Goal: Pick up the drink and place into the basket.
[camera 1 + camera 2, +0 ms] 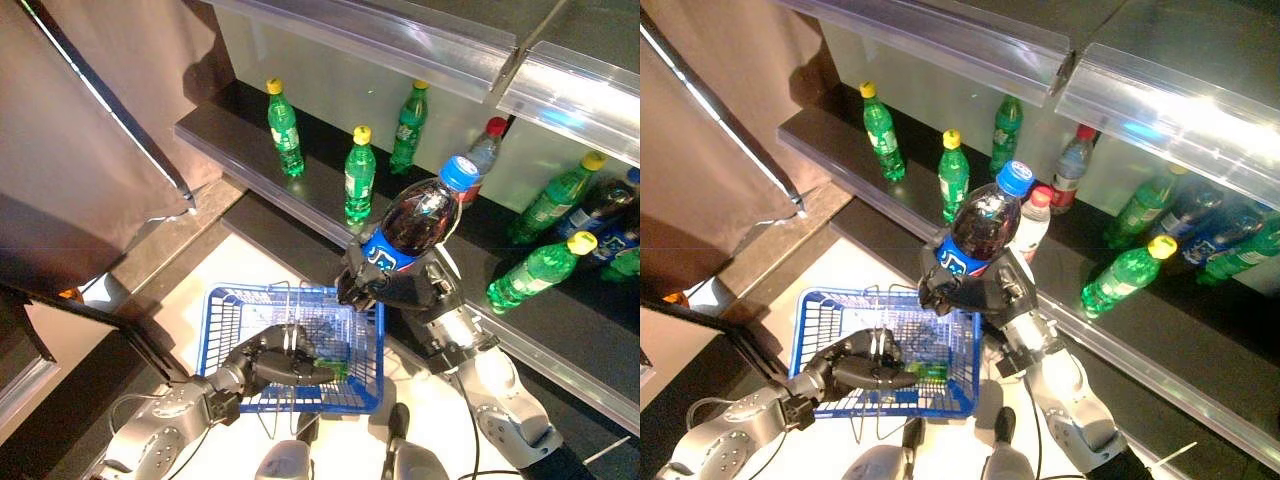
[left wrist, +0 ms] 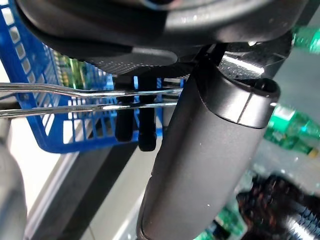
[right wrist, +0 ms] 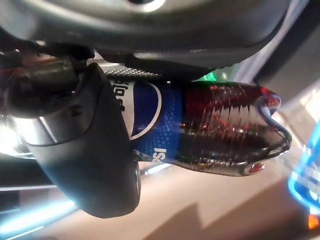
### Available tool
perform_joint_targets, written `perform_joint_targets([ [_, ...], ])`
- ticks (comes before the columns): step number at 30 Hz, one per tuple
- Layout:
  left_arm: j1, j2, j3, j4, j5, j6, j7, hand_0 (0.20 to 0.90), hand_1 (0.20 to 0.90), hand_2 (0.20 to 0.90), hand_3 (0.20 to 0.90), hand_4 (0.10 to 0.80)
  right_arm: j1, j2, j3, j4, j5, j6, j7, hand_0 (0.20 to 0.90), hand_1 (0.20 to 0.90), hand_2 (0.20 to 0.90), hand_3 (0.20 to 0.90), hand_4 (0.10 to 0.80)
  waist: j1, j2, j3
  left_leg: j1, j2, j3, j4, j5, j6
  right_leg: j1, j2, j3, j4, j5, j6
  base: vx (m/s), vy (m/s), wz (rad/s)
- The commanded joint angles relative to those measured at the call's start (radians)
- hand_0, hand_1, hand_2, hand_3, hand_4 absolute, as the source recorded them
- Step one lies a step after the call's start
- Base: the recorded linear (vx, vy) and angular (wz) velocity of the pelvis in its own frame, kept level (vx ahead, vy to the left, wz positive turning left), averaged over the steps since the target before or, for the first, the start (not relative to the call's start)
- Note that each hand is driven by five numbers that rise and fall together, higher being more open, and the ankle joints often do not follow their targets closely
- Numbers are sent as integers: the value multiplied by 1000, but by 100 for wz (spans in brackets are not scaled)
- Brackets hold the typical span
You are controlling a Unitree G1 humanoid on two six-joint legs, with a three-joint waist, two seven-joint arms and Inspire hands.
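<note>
A dark cola bottle (image 1: pixel 418 220) with a blue cap and blue label is held in the air by my right hand (image 1: pixel 385 285), whose fingers curl round its lower half. In the right wrist view the cola bottle (image 3: pixel 210 127) lies under the thumb (image 3: pixel 90 150). It hangs tilted just above the far right corner of the blue basket (image 1: pixel 225 330). My left hand (image 1: pixel 285 362) is shut on the basket's wire handles (image 2: pixel 90 100) above the basket's middle. A green bottle (image 1: pixel 923 370) lies inside the basket.
A dark shelf (image 1: pixel 250 125) carries several green bottles (image 1: pixel 359 172), all upright, some of them at the right (image 1: pixel 540 268), plus a clear red-capped bottle (image 1: pixel 485 150). A brown curtain (image 1: pixel 90 130) hangs at the left. Clear shelf edges (image 1: pixel 420 40) overhang above.
</note>
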Motion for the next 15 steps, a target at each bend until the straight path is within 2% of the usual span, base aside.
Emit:
perform_joint_targets([
  [1, -157, -49, 27, -283, -153, -243, -81, 300, 300, 300, 200, 100, -108, 41, 60, -101, 11, -126, -7, 300, 300, 300, 200, 100, -14, 8, -167, -51, -71, 67, 106, -31, 64, 24, 22, 20, 139, -153, -33, 24, 20, 4],
  [8, -257, -64, -72, -294, -157, -329, -52, 300, 300, 300, 200, 100, -152, 27, 150, 57, -126, -110, -97, 300, 300, 300, 200, 100, -23, 28, -99, -124, -91, 65, 200, -40, 67, -37, 8, 27, 217, -171, -48, -48, 55, 13],
  [13, -276, -79, -95, -303, -169, -356, -31, 300, 300, 300, 200, 100, -133, 22, 184, 185, -245, -110, -122, 300, 300, 300, 200, 100, -27, 42, -85, -128, -101, 65, 222, -42, 73, -38, -2, 32, 242, -179, -50, 76, 71, 6],
  [15, -264, -89, -87, -315, -170, -355, -18, 300, 300, 300, 200, 100, -98, 31, 191, 260, -300, -136, -142, 300, 300, 300, 200, 100, -24, 49, -92, -120, -106, 63, 227, -41, 76, -29, -9, 30, 248, -179, -46, 168, 63, 7],
])
